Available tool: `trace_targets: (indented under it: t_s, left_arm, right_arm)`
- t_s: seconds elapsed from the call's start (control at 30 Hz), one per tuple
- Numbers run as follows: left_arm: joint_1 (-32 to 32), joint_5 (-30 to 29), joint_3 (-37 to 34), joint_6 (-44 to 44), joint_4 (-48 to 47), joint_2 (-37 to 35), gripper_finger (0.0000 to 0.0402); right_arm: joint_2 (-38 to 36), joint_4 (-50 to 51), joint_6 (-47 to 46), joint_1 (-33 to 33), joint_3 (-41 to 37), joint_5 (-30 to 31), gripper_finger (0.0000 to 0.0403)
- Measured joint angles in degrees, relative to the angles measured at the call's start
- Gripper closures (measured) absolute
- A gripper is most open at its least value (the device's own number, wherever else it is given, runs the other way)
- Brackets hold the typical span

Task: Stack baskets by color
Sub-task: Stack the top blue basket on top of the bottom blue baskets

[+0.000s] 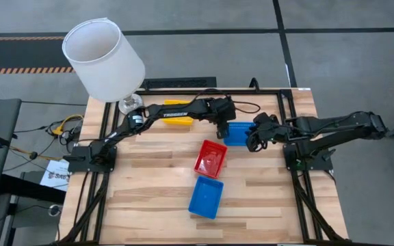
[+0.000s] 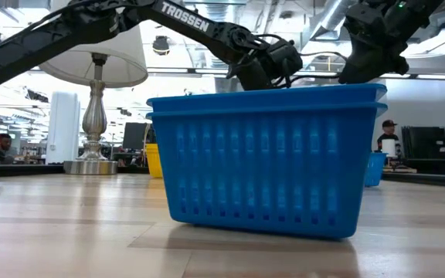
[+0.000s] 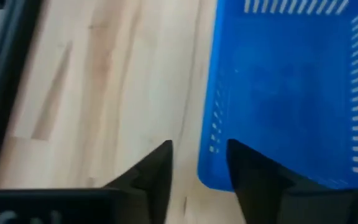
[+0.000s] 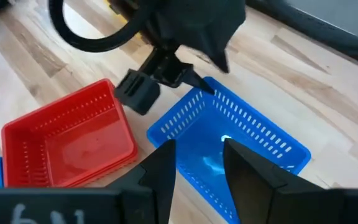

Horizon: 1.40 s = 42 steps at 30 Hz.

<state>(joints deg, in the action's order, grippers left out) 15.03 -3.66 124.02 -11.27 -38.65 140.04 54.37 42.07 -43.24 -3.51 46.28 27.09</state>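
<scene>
A blue basket (image 1: 239, 134) rests on its base at the table's far middle. My left gripper (image 3: 197, 152) reaches down at its left wall near a corner, open, one finger inside the basket and one outside. My right gripper (image 4: 197, 149) hangs open above the basket's right side, holding nothing. A red basket (image 1: 211, 158) sits nearer, and a stack of two blue baskets (image 1: 206, 197) sits near the front. A yellow basket (image 1: 178, 121) lies at the far side, partly hidden under my left arm. My left gripper stands astride the blue basket's side wall (image 3: 211, 140) near a corner, slanting down from the table's far left. A gap shows between the outer finger (image 3: 157, 171) and the wall. Whether the inner finger (image 3: 250, 174) touches the wall, I cannot tell.
A big white lampshade (image 1: 104, 58) on a metal lamp foot stands at the table's far left corner. Bare wood lies at the front left and front right. The black frame rails (image 1: 183, 85) run along the far edge.
</scene>
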Motion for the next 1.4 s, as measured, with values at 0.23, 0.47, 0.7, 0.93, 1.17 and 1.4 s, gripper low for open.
trace_targets:
  t_s: [0.23,0.47,0.7,0.93,1.17,1.4]
  left_arm:
    - [0.0,1.9,-0.2,-1.5,-0.3,1.1,0.0369]
    - [0.0,1.7,1.5,2.1,-0.3,-0.2,0.0399]
    - [0.0,-5.7,11.1,7.9,-14.8,-1.3,0.0401]
    - [0.1,-13.1,7.6,14.4,-26.5,-12.4,0.0401]
    - [-6.3,-21.9,7.3,29.0,-43.0,-23.6,0.0401]
    - [-22.6,-30.3,2.6,55.5,-47.4,-33.3,0.0401]
  right_arm:
    - [0.0,0.1,0.0,-0.3,0.0,0.0,0.0246]
    - [0.0,0.4,-0.3,-0.2,0.0,0.0,0.0246]
    - [-1.3,5.4,-5.9,-0.2,0.0,1.6,0.0246]
    - [-4.1,8.8,-7.9,-0.2,0.0,5.6,0.0246]
    - [-5.9,10.6,-7.3,-0.2,0.0,9.1,0.0246]
    - [-5.9,13.1,-7.3,0.3,0.0,9.2,0.0246]
